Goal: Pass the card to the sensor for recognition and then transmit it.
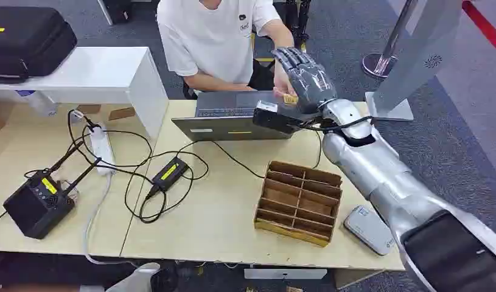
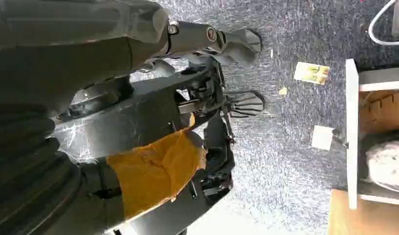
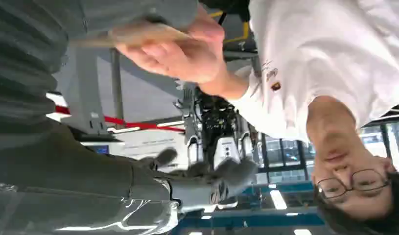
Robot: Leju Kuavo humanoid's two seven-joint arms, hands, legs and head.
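1. The robot's right hand (image 1: 306,79) is raised over the far edge of the worktop (image 1: 221,207), reaching toward a person in a white shirt (image 1: 215,36) seated across from it
2. A small tan card (image 1: 289,98) sits at the lower edge of that hand, and the person's hand (image 3: 182,49) is right at it; in the right wrist view the card (image 3: 138,35) looks like a thin pale strip pinched in the person's fingers
3. The robot's fingers are spread upward, yet whether the thumb is clamped on the card I cannot tell
4. The left hand (image 2: 153,176) hangs low over grey carpet; its fingers are too dark and crowded to judge
5. An open laptop (image 1: 233,118) lies just below the raised hand
6. A wooden compartment tray (image 1: 300,201) stands nearer the robot, with a flat grey sensor pad (image 1: 368,229) just beside it
7. A power strip (image 1: 101,149) and tangled black cables (image 1: 142,176) lie to the left
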